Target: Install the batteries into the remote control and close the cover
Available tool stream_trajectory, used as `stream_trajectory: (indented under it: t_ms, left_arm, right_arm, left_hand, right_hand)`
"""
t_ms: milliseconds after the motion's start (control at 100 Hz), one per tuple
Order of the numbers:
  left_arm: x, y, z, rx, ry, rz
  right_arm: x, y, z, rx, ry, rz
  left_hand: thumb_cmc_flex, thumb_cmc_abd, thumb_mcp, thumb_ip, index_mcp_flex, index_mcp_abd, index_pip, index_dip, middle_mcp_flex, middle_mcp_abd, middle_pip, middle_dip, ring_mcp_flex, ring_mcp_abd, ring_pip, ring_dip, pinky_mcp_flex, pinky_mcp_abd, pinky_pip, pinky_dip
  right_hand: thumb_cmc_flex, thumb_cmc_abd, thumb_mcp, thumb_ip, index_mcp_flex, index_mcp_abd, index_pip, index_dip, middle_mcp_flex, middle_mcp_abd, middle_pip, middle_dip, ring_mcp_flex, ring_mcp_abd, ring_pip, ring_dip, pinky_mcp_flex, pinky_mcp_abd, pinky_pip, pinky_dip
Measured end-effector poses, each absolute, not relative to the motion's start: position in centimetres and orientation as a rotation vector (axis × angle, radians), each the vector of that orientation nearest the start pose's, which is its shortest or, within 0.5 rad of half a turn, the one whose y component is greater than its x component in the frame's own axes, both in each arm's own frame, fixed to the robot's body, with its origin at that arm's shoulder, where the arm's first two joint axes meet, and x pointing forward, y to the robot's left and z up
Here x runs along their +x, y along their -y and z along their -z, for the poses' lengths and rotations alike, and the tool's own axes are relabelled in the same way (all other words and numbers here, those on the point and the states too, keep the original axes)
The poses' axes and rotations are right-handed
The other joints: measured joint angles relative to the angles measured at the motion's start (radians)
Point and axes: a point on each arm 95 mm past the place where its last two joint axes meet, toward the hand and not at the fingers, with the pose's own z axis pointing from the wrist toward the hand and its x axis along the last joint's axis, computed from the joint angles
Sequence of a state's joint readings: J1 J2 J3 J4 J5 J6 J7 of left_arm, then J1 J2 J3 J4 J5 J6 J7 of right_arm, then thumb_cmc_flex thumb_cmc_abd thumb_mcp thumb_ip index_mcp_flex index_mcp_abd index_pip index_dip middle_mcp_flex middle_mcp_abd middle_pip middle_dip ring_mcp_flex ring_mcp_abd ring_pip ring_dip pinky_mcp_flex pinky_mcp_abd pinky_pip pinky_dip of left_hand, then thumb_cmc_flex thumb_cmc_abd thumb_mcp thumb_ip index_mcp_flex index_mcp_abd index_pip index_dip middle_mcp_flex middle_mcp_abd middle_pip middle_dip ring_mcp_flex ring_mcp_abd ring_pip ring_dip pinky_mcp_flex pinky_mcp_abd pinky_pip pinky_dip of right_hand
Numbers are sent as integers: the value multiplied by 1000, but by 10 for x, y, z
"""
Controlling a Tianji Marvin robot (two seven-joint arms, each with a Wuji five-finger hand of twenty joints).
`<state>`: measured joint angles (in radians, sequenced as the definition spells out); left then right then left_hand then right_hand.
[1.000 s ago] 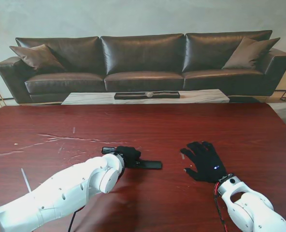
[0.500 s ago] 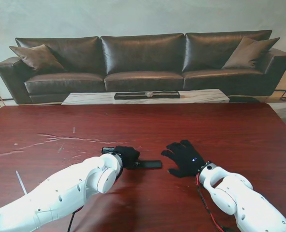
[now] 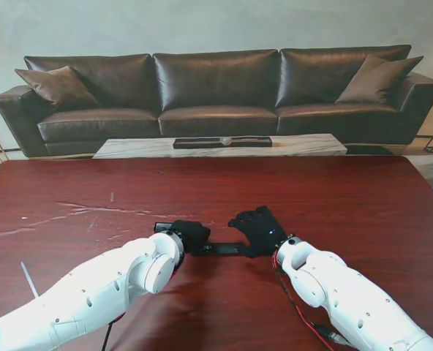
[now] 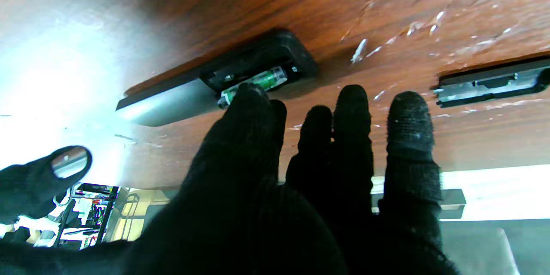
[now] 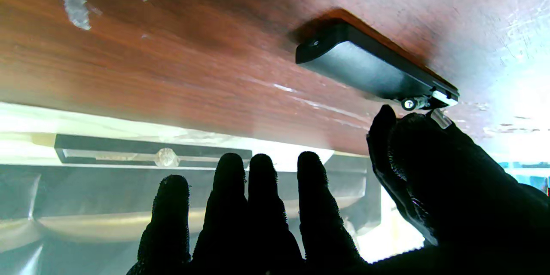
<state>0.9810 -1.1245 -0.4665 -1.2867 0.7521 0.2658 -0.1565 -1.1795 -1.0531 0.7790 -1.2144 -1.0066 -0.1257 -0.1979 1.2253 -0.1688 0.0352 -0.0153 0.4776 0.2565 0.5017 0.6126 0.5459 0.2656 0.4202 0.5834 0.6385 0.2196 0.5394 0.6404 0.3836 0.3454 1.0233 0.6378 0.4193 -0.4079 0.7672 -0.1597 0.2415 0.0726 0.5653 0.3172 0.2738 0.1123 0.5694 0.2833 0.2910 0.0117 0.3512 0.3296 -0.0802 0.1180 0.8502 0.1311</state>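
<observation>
Remote point(image 3: 224, 248) lies near table's point(image 3: 348, 190) middle. Left hand point(image 3: 191, 235) fingers extended, thumb on green battery point(image 4: 258, 84); right hand point(image 3: 259, 229) spread, thumb touching remote's end.

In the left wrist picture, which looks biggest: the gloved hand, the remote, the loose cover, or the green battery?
1. left hand, though it is nearest the camera
2. remote
3. cover, cut off at the edge, so unsure
4. battery

A dark leather sofa point(image 3: 216, 95) lines the pale wall point(image 3: 202, 25); a low marble coffee table point(image 3: 220, 148) stands before it.
</observation>
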Motion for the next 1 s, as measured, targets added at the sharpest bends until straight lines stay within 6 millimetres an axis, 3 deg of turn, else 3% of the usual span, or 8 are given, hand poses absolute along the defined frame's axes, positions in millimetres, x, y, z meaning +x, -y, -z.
stream_trajectory:
  t_ms: [400,680,1000]
  left_arm:
    - [457,121,356,-1179,-1935,1215]
    - [453,118,354,-1182,-1931,1226]
    - [448,113,352,-1174,-1925,1250]
  right_arm:
    - [456,-54,388,912,-1860,-1437]
    - [465,-55,400,889,-1857,-1432]
    - [472,-62,402,852,-1835,-1453]
  left_hand:
    - [-9,0,-1,0,0,0,-8,12,0,0,0,0,0,0,0,0,-1,0,0,0]
    - [-9,7,-2,0,1,0,-10,14,0,0,0,0,0,1,0,0,-1,0,0,0]
    - [-10,10,-19,0,2,0,-26,14,-4,0,-11,-7,-28,2,0,6,-31,0,14,1]
  right_hand:
    - [-1,-35,38,0,42,0,33,3,39,0,28,17,26,0,37,0,31,1,37,26]
    - [0,-78,135,-7,97,-4,153,53,133,-7,97,49,133,8,134,20,87,6,108,83]
    - [30,-138,214,-19,168,-70,293,113,261,-35,168,85,246,13,215,77,127,40,146,110]
